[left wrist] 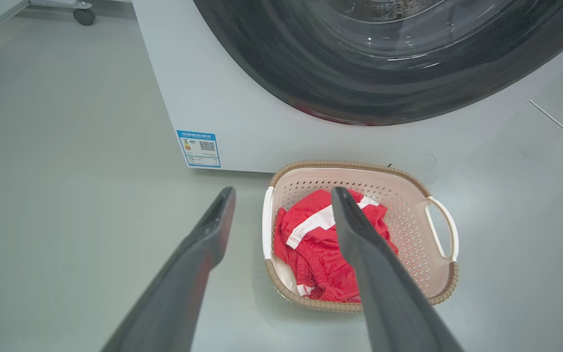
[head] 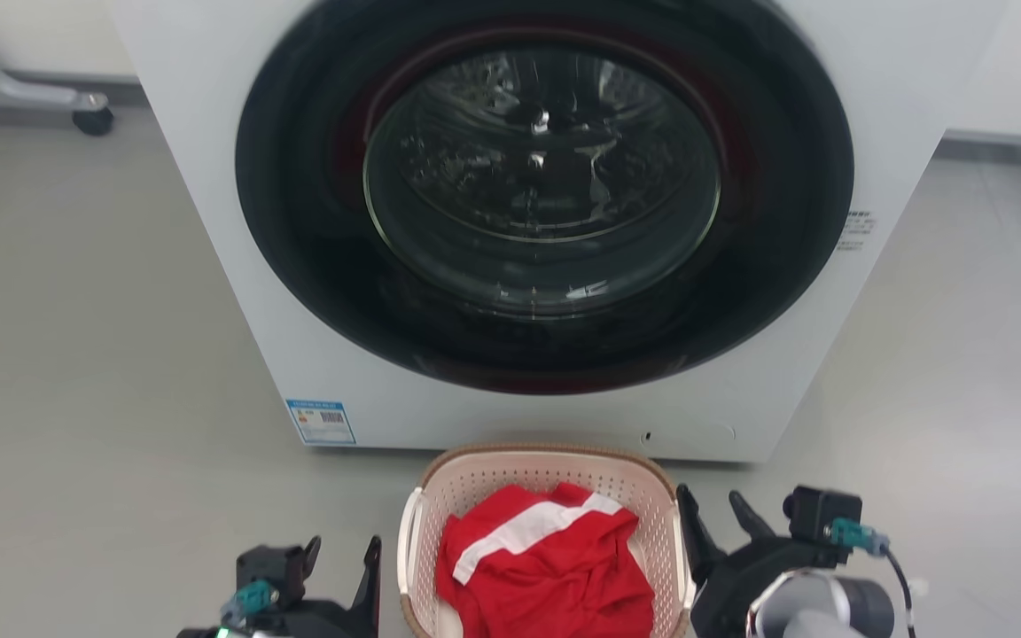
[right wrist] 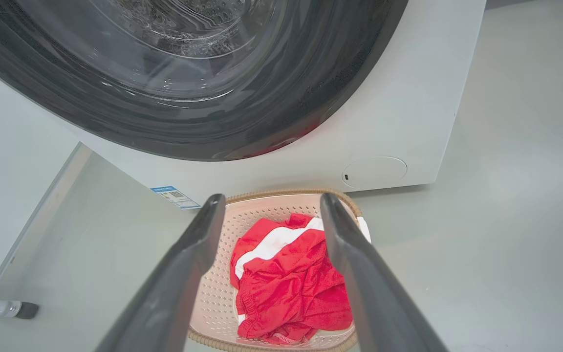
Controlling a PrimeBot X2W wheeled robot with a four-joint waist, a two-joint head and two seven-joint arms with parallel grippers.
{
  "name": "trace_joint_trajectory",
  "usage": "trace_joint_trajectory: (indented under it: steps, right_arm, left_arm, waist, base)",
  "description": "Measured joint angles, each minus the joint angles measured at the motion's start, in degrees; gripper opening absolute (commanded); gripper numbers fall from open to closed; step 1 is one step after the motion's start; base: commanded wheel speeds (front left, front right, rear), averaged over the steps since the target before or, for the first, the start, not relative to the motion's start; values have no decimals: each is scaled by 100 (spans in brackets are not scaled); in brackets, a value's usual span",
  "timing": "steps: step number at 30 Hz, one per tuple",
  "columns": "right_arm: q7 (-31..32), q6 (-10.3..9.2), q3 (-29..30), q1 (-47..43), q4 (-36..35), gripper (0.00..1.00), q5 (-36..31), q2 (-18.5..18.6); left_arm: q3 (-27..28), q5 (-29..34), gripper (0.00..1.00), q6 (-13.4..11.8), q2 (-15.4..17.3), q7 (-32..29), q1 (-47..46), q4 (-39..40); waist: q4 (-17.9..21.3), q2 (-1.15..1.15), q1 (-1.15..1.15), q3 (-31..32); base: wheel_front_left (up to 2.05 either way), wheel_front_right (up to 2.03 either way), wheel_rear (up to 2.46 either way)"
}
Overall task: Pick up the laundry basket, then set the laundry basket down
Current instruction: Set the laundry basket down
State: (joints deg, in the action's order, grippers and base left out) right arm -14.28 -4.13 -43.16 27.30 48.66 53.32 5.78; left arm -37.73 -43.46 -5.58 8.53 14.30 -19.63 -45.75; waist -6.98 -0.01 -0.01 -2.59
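basket (head: 546, 452) upright, handles (head: 403, 545) l/r, long axis unclear; l claw (head: 345, 542), r claw (head: 707, 494) open, empty.

A smooth grey floor (head: 76, 354) is seen. A big white washer (head: 546, 204) is stood on it, with its round door shut. The laundry basket (head: 537, 450) is set on the floor just in front of the washer; whether they touch cannot be told. A black wheel (head: 92, 120) of a grey frame is rested on the floor, well off to the left. A thin white cord (left wrist: 560, 128) is laid on the floor beside the washer.
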Motion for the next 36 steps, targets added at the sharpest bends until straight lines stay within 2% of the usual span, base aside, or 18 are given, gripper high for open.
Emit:
trace_joint_trajectory:
  steps: [9,20,27,36]
  right_arm:
    - [0,-180,468,-1145,-1256,100,-646,126]
    - [0,-296,1174,-2431,-2873,100,-1482,249]
    - [0,-303,1544,-2932,-3611,100,-2005,229]
    - [0,-319,2124,-3528,-3976,100,-2539,91]
  left_arm:
    - [454,466,100,-103,326,0,1029,1198]
    - [1022,965,100,-151,487,0,2114,2632]
    - [1530,1283,100,-155,423,0,2582,3196]
    - [2100,1696,100,-156,200,0,2996,3665]
  waist:
    - [-29,0,0,490]
    - [-16,1,0,734]
    - [28,1,1,752]
    - [133,1,1,756]
  base:
    - [0,0,0]
    - [0,0,0]
    - [0,0,0]
    - [0,0,0]
